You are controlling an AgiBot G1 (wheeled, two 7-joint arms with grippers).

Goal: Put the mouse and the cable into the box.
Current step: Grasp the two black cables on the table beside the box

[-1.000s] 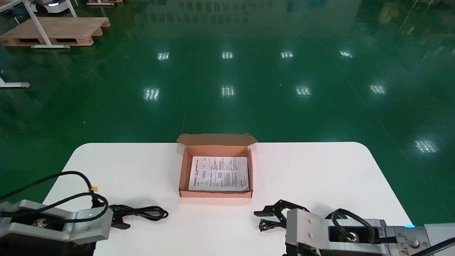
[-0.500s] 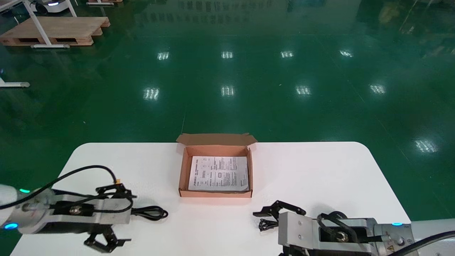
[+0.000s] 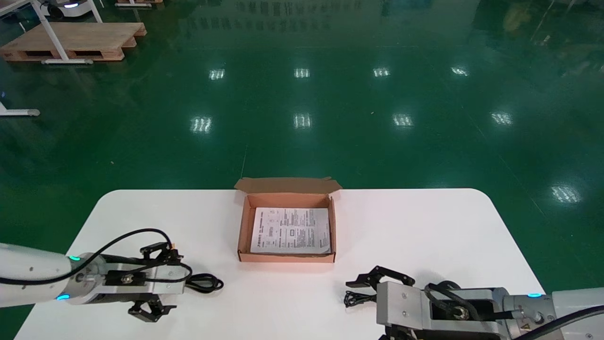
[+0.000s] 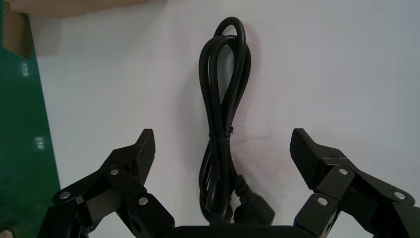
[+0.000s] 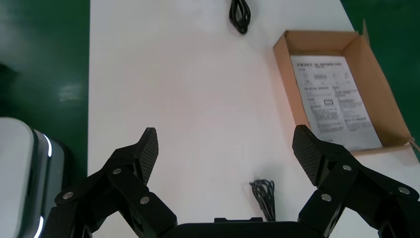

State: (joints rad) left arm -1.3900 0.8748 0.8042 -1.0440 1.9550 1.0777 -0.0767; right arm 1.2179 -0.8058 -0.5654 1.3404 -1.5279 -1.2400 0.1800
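Inside box (image 3: pixel 241 231): printed sheet (image 3: pixel 290 230), flat; left claw (image 4: pixel 222 145) spread over cable (image 4: pixel 218 94).

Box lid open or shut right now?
Open. The box has its lid flap folded back at the far edge, and the printed sheet lying on its floor shows from above.

box (image 3: pixel 286 257) centre of table (image 3: pixel 424 226), paper (image 3: pixel 290 230) inside | cable (image 3: pixel 205 282) front-left | thin cord (image 3: pixel 355 298) front-right

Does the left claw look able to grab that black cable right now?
Probably yes: the open left gripper straddles the cable on the table, nothing between; the right gripper sits apart.
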